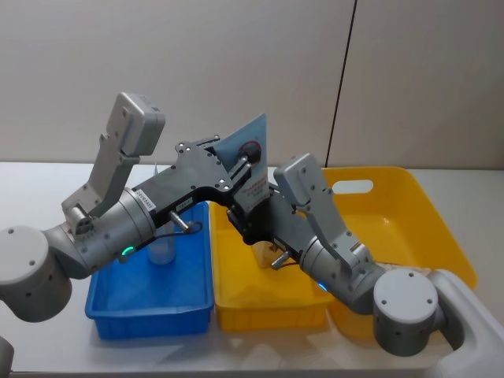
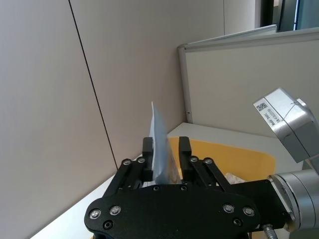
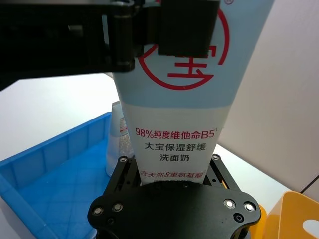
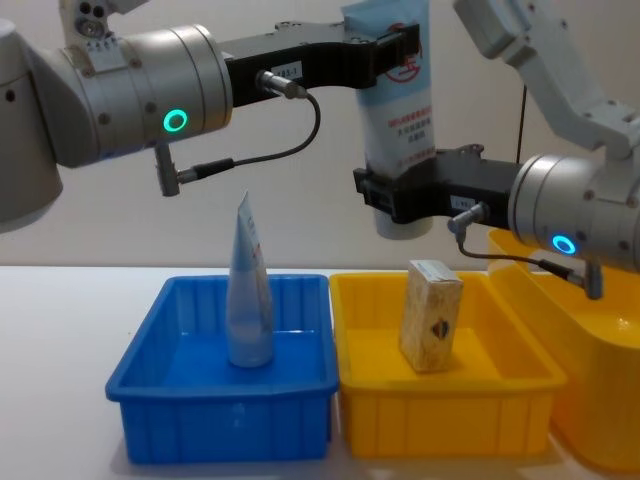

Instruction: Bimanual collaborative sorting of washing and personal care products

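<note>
A pale-blue squeeze tube (image 4: 400, 110) with red print hangs upright above the trays, crimped end up, held by my right gripper. My left gripper (image 4: 400, 48) is opening around its upper part near the crimped end. My right gripper (image 4: 402, 197) is shut on its lower part just above the white cap. In the left wrist view the tube (image 2: 160, 149) stands edge-on between the fingers. A second tube (image 4: 248, 290) stands upright in the blue tray (image 4: 220, 400). A cream cardboard box (image 4: 432, 315) with a dark emblem stands in the small yellow tray (image 4: 440, 405).
The blue tray and the small yellow tray sit side by side at the table's front. A large yellow handled basket (image 1: 441, 228) stands to the right of them, under my right arm. A pale wall rises behind the table.
</note>
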### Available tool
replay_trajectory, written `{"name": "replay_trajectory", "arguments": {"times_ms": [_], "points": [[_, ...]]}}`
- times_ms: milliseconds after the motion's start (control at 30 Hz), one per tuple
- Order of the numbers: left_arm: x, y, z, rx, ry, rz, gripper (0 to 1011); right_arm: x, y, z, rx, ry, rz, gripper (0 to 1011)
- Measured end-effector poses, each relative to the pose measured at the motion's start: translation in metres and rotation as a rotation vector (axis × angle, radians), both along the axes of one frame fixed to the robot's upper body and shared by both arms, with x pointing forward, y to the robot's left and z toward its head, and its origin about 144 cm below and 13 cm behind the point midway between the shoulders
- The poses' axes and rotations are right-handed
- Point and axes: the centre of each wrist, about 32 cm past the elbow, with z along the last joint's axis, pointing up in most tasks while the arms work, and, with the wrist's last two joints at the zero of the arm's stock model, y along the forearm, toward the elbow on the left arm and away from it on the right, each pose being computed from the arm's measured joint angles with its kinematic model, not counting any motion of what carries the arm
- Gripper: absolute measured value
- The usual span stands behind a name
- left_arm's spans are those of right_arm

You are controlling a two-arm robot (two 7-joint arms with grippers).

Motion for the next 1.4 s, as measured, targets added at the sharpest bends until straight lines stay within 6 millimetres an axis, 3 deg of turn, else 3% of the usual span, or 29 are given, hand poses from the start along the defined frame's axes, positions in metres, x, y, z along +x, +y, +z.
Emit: {"name": "replay_trajectory", "arguments": {"times_ms": [267,433,600,633,833,1400], "points": [[0.000,0.000,0.000,0.000,0.000,0.000,516,0.000,0.000,0.000,0.000,0.000,0.000,364],[0.000,0.000,0.000,0.000,0.000,0.000,636,0.001,-0.002,0.001,0.002,0.000,-0.005,345],[0.000,0.000,0.000,0.001,0.000,0.000,783,0.004,-0.008,0.001,0.015,-0.002,-0.034,329],[0.000,0.000,0.000,0.001,0.000,0.000,849,0.005,-0.011,0.002,0.021,-0.004,-0.047,328],[0.000,0.000,0.000,0.000,0.000,0.000,996,0.011,-0.025,0.003,0.038,-0.011,-0.102,327],[0.000,0.000,0.000,0.000,0.000,0.001,1001,0.033,-0.084,0.020,0.091,0.000,-0.349,306]]}}
